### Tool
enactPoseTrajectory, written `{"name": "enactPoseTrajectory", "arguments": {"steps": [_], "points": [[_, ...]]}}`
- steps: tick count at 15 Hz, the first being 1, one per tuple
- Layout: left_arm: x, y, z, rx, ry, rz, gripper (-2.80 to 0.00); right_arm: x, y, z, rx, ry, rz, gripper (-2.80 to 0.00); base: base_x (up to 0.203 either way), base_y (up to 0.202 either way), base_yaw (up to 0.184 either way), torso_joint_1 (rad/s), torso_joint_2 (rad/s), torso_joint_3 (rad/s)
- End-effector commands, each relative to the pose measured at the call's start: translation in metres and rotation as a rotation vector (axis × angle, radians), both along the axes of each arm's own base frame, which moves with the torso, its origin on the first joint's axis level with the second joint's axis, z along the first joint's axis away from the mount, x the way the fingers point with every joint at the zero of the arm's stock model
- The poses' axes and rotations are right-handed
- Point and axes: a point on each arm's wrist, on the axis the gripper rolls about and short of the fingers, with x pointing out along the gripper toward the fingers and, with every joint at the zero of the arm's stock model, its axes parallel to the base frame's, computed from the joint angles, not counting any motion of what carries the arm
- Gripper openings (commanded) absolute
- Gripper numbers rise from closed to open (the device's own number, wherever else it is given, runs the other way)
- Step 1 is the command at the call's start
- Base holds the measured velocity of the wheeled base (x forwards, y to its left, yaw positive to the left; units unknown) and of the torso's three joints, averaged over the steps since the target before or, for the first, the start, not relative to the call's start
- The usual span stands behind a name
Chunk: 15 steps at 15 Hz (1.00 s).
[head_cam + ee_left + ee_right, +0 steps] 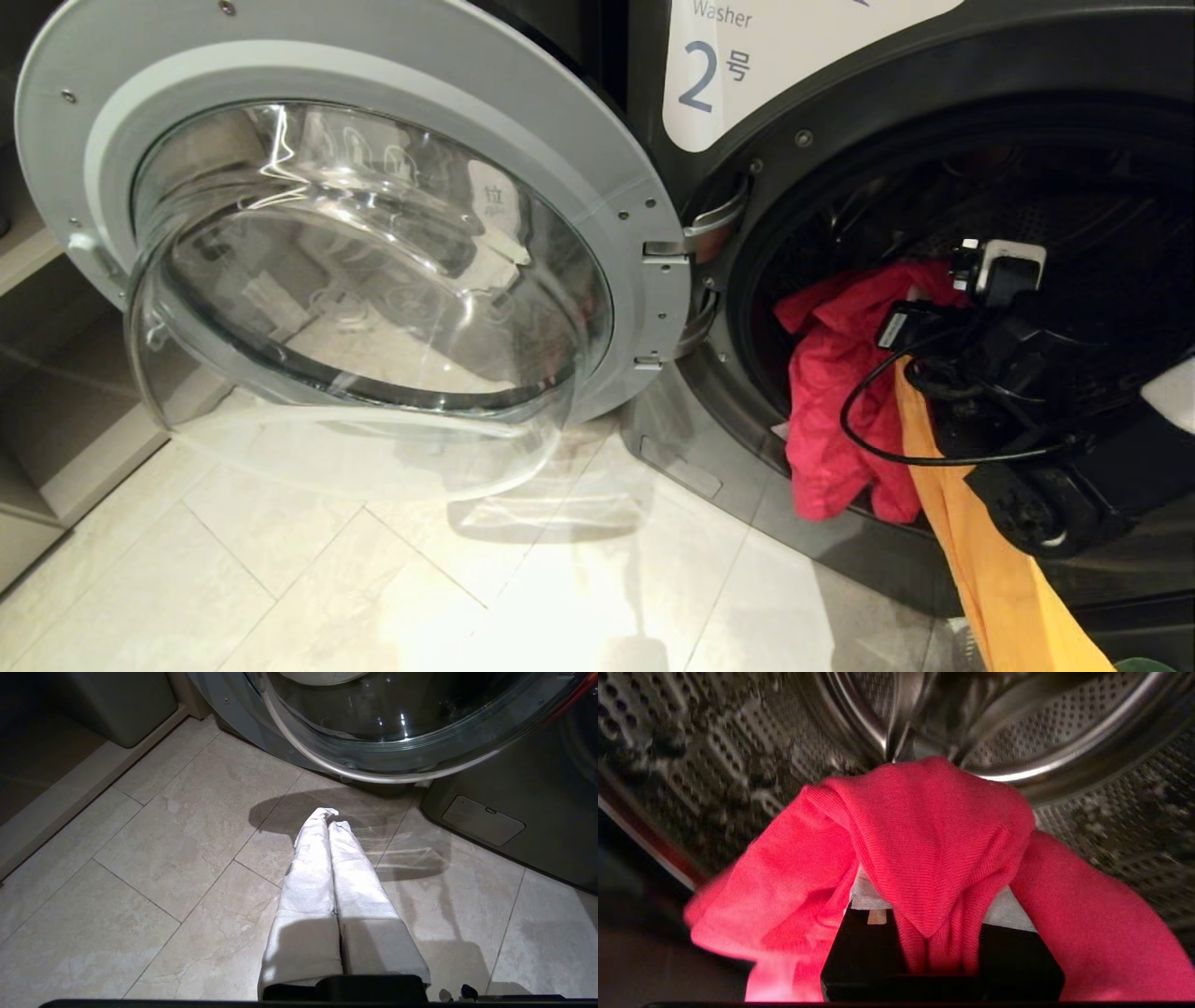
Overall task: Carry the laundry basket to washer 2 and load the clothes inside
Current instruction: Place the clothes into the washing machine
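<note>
My right gripper (934, 308) reaches into the mouth of washer 2 (934, 84), fingers clamped on the pink garment (924, 835), the yellow-orange one (990, 560) trailing out; my left gripper (329, 816) hangs closed above the floor (163, 858).

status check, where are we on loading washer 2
Right end effector inside washer 2, shut on pink garment. Orange garment hangs over door sill. Left end effector shut, idle above floor.

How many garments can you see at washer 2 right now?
2. The pink garment hangs over the drum opening, held by the right gripper; the orange garment trails down outside. More may be hidden.
</note>
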Motion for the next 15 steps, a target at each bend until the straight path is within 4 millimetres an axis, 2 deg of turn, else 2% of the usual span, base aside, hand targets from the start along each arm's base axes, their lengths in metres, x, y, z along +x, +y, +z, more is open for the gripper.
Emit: {"name": "enactPoseTrajectory", "arguments": {"steps": [1, 4, 9, 12, 15], "points": [[0.003, 0.0, -0.011, 0.0, 0.039, 0.001, -2.8, 0.02, 0.005, -0.022, -0.009, 0.016, -0.009, -2.8, 0.0, 0.0, 0.0, 0.0, 0.0, 0.0], [0.003, 0.0, -0.011, 0.0, 0.039, 0.001, -2.8, 0.04, 0.009, -0.017, -0.035, -0.025, -0.039, -2.8, 0.0, 0.0, 0.0, 0.001, 0.0, 0.009], [0.003, 0.0, -0.011, 0.0, 0.039, 0.001, -2.8, 0.084, 0.018, -0.023, -0.083, -0.091, -0.071, -2.8, 0.0, 0.0, 0.0, 0.0, 0.0, 0.0], [0.003, 0.0, -0.011, 0.0, 0.039, 0.001, -2.8, 0.103, 0.018, -0.011, -0.109, -0.157, -0.106, -2.8, 0.0, 0.0, 0.0, 0.0, 0.0, 0.0], [0.003, 0.0, -0.011, 0.0, 0.039, 0.001, -2.8, 0.119, 0.006, 0.005, -0.13, -0.194, -0.156, -2.8, 0.0, 0.0, 0.0, 0.0, 0.0, 0.0]]}}
